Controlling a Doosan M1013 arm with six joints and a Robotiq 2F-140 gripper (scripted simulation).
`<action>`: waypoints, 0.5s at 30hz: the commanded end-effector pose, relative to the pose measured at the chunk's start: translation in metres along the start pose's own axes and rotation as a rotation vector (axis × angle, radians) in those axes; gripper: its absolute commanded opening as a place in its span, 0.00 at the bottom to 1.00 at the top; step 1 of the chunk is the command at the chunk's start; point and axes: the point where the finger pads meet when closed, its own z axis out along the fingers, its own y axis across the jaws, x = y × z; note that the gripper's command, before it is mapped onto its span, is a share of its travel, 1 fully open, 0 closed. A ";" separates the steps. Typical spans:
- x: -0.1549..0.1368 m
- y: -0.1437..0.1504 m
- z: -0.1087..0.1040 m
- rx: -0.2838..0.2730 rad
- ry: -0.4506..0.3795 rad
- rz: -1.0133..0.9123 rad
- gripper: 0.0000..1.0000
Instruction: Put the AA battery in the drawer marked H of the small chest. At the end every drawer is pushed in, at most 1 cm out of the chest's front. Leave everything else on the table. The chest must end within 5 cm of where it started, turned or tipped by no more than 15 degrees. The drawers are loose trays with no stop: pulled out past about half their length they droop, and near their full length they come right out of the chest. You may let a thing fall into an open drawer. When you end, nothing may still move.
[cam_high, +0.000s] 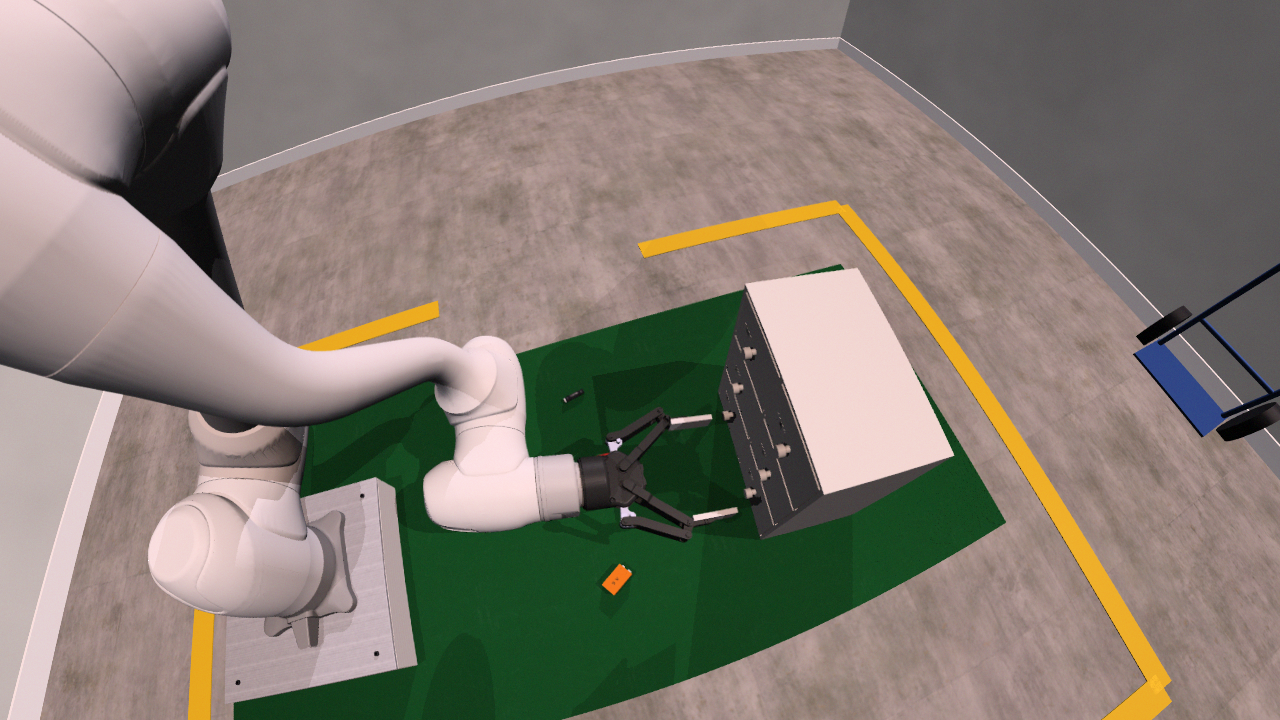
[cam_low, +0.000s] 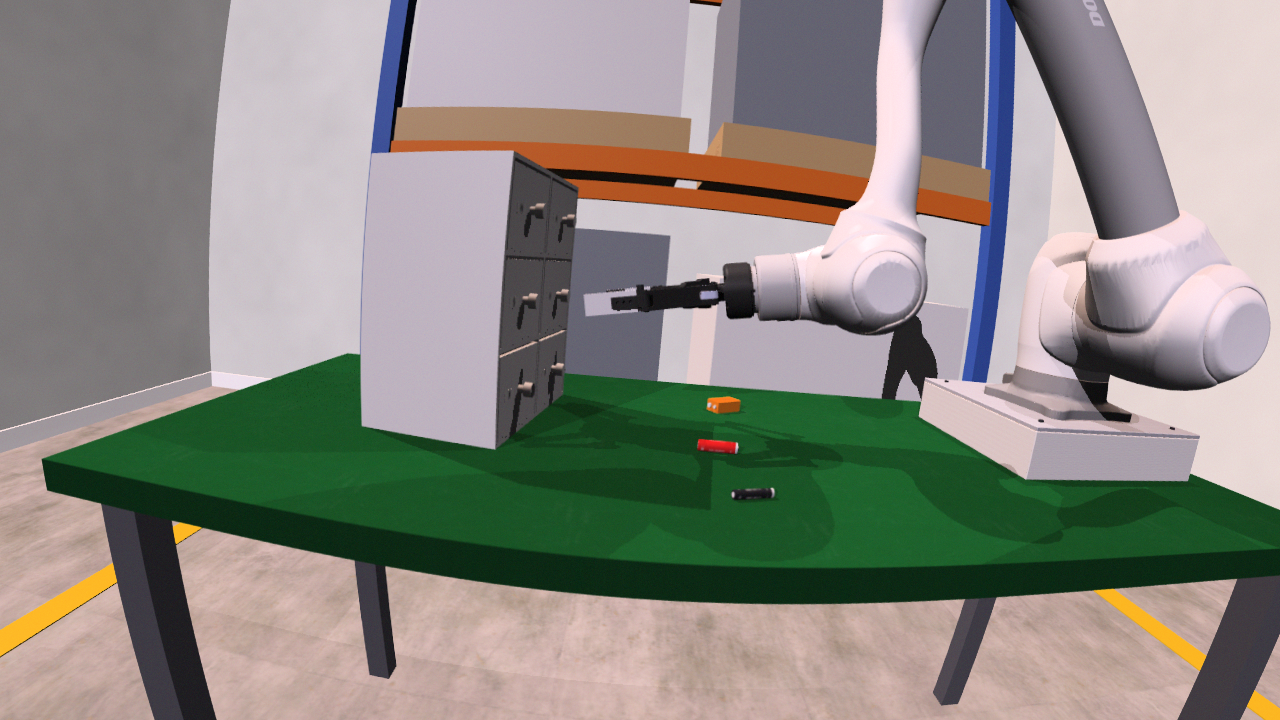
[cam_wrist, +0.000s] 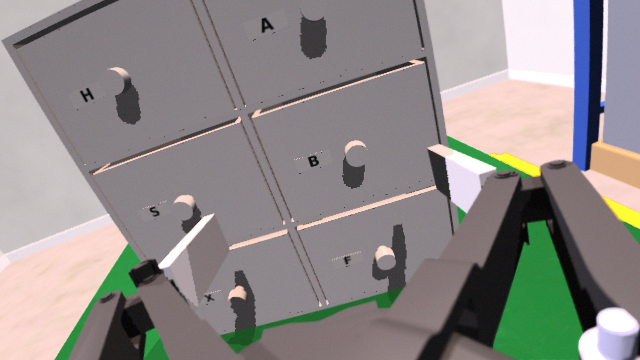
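The small chest (cam_high: 850, 376) (cam_low: 434, 295) stands upright with all its drawers looking shut. Drawer H (cam_wrist: 167, 95) (cam_high: 750, 352) (cam_low: 536, 210) is in the top row, at the left in the wrist view, with a round knob (cam_wrist: 120, 80). A red cylindrical battery (cam_low: 717, 445), apparently the AA, lies on the table and is hidden below the arm in the top view. A thinner black battery (cam_high: 572, 395) (cam_low: 752, 493) lies near it. My gripper (cam_high: 724, 464) (cam_low: 597, 303) (cam_wrist: 324, 201) is wide open and empty, nearly level, a little in front of the chest at about middle-row height, touching nothing.
An orange block battery (cam_high: 616, 579) (cam_low: 723, 405) lies on the green table (cam_high: 787, 608) (cam_low: 581, 528), beyond the red one in the exterior view. Knobs of drawers S (cam_wrist: 185, 205), B (cam_wrist: 356, 152), F (cam_wrist: 385, 257) and X (cam_wrist: 237, 293) stick out of the front.
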 end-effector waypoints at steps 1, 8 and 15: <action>0.000 0.000 0.000 0.000 0.002 0.000 1.00; 0.000 0.000 0.000 0.000 0.003 0.000 1.00; -0.009 0.000 0.002 0.000 0.003 0.000 1.00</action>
